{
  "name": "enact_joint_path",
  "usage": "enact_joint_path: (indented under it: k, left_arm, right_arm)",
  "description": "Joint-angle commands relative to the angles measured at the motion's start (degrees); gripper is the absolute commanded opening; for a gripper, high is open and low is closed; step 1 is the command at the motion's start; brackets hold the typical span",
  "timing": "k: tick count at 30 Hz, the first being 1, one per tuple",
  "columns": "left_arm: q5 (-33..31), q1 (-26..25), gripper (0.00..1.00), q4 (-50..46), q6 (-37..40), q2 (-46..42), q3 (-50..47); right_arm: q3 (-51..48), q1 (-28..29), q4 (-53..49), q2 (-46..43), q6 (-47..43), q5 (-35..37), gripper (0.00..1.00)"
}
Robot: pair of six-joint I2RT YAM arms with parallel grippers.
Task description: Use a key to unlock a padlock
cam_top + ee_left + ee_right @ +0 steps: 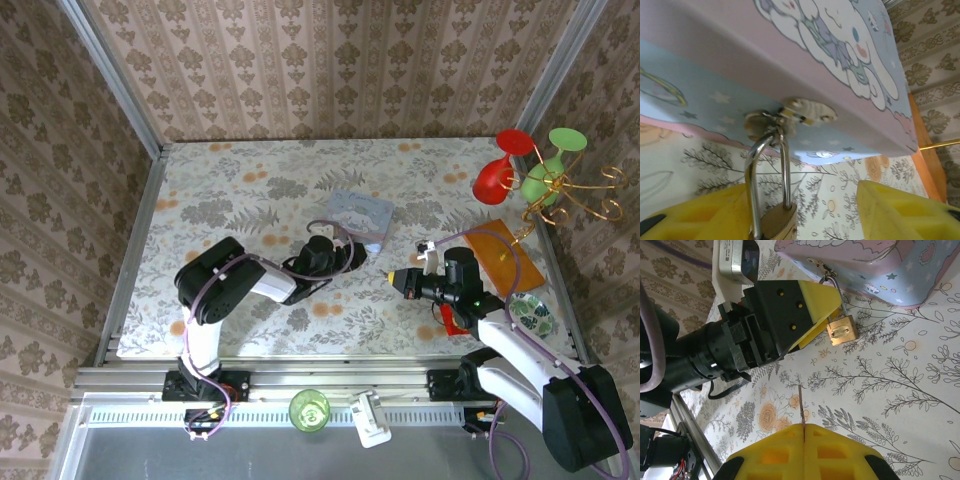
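The small brass padlock (pixel 777 223) hangs by its silvery shackle (pixel 784 172) from the hasp of a pale blue picture tin (pixel 357 213). My left gripper (pixel 802 200) is open around it. Its left yellow finger (pixel 700 215) stands close beside the lock body, and its right finger (pixel 905 210) is well apart. From the right wrist, the padlock (pixel 842 330) shows next to a yellow finger (pixel 817 302) of the left gripper. My right gripper (pixel 804 426) is shut on the key (pixel 801 405), whose thin blade sticks out toward the lock from some way off.
Red and green goblets on a gold wire stand (pixel 535 170) sit at the back right. An orange board (pixel 505 255) and a patterned dish (pixel 530 315) lie right of my right arm. A green cup (pixel 310 408) stands on the near rail. Walls enclose the table.
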Motion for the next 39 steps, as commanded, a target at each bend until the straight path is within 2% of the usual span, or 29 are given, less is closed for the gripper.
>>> enact_joint_path:
  k: [1,3,8,10,12,16,20,25,29,32,34,39]
  left_arm:
    - [-4.56,-1.32,0.48,4.75,-2.96,2.46,-1.38]
    - [-6.56,-1.51,0.42,6.97,-4.29,3.51,-2.25]
    - [-10.74,-2.26,0.38,7.08,-5.55,3.88,-2.89]
    - [-12.26,-2.48,0.38,6.49,-6.34,3.97,-2.77]
    - [-15.86,-3.59,0.42,6.32,-8.31,4.29,-3.12]
    - [-21.84,-6.51,0.39,11.70,-9.63,7.13,-3.16]
    - [-20.13,-6.60,0.38,14.58,-14.11,11.78,-0.70]
    - [-22.23,-7.79,0.39,5.34,-13.24,8.20,1.23]
    - [-21.71,-7.92,0.41,-1.77,-16.97,6.83,3.00]
    - [-20.18,-8.14,0.37,-8.01,-19.86,7.65,6.13]
    - [-21.51,-8.86,0.37,-11.66,-21.31,7.64,7.42]
    - [-24.93,-10.21,0.32,-9.31,-20.62,8.77,7.96]
  right_arm:
    - [-0.76,-0.42,-0.29,-0.57,-0.11,1.01,0.00]
    - [-0.93,-0.52,-0.36,-0.68,-0.18,1.11,0.00]
    - [-1.20,-0.57,-0.36,-0.77,0.10,1.30,0.00]
    - [-1.15,-0.62,-0.38,-0.60,0.50,1.49,0.00]
    - [-1.45,-0.61,0.20,-0.25,1.01,1.81,0.00]
    - [-1.29,-0.63,0.06,-0.04,0.85,1.94,0.00]
    - [-1.28,-0.68,0.09,0.00,0.78,1.93,0.00]
    - [-1.28,-0.65,-0.09,-0.15,0.81,1.95,0.00]
    - [-1.38,-0.63,-0.09,-0.24,0.77,2.19,0.00]
    - [-1.37,-0.69,-0.16,-0.19,0.70,2.17,0.00]
    - [-1.37,-0.64,-0.38,-0.39,0.68,2.21,0.00]
    - [-1.66,-0.72,-0.64,-1.35,0.62,2.60,0.00]
